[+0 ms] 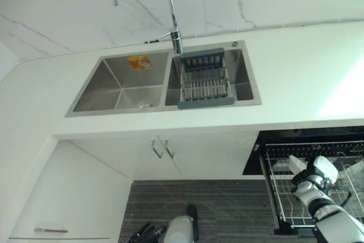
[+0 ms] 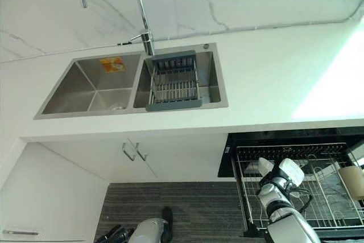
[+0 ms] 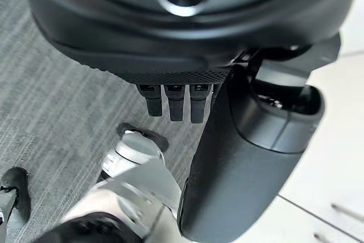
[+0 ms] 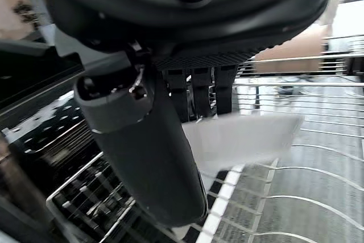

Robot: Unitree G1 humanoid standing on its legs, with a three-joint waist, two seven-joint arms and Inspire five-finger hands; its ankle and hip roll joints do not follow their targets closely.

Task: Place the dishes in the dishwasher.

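The dishwasher (image 1: pixel 256 157) stands open at the lower right, its wire rack (image 2: pixel 250 197) pulled out. My right hand (image 1: pixel 310 181) hangs over the rack's left part, thumb and fingers opening around a white dish (image 1: pixel 296 163). In the right wrist view the white dish (image 4: pixel 244 138) sits between the thumb (image 4: pixel 148 152) and the fingers, just above the rack wires (image 4: pixel 307 157). A beige cup (image 2: pixel 352 181) stands in the rack at the right. My left hand (image 1: pixel 145 233) hangs low over the floor, its fingers (image 3: pixel 176 103) relaxed and holding nothing.
A double steel sink (image 1: pixel 122 86) with a tall faucet (image 1: pixel 170 4) is set in the white counter. A grey drainer basket (image 1: pixel 205 78) sits in the right basin. White cabinet doors with handles (image 1: pixel 162 149) lie below, over a grey striped floor (image 1: pixel 227 209).
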